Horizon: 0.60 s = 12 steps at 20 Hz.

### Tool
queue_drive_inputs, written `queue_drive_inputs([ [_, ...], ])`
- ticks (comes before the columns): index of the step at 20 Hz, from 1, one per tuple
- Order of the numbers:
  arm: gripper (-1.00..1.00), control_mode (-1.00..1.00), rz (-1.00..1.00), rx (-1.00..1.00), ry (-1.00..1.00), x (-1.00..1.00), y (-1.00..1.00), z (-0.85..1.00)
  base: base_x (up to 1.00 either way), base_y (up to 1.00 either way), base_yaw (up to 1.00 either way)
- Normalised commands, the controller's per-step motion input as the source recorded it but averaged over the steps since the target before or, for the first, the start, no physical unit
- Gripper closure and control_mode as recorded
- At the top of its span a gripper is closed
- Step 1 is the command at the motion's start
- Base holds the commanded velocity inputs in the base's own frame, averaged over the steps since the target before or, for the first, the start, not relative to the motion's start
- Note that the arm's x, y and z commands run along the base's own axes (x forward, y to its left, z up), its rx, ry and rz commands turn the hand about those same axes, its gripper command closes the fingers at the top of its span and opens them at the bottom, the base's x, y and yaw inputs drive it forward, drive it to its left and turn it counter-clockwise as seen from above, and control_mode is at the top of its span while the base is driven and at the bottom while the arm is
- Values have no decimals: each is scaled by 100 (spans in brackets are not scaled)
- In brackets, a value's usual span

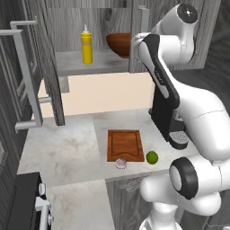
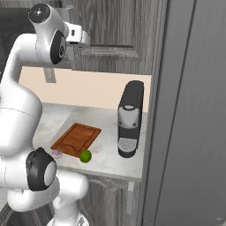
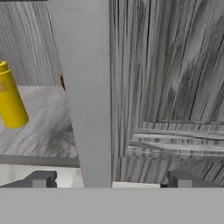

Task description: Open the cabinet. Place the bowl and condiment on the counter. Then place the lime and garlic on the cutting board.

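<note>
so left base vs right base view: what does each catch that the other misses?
Left base view alone: the condiment and bowl on the shelf of the cabinet, whose left door is swung open, plus the stove knobs. Right base view alone: a tall grey panel at the right. Both: cutting board, lime, garlic, coffee machine on the counter.

The arm rose from its base, bent back at the elbow, then reached up and forward with the wrist level. The gripper (image 3: 111, 178) stood wide open, its two dark fingertips (image 3: 41, 178) set far apart (one at each lower side of the hand view). A grey cabinet door handle stood between the jaws. The hand pointed roughly level, held high above the base.
</note>
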Motion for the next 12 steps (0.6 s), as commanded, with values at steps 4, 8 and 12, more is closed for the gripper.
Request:
queue_drive_inputs([
  [4, -100, -100, 0, 0, 0, 55, 13, -6, 0, 0, 0],
  [8, -100, -100, 0, 0, 0, 52, 8, -7, 0, 0, 0],
  [12, -100, -100, 0, 0, 0, 49, 0, -7, 0, 0, 0],
])
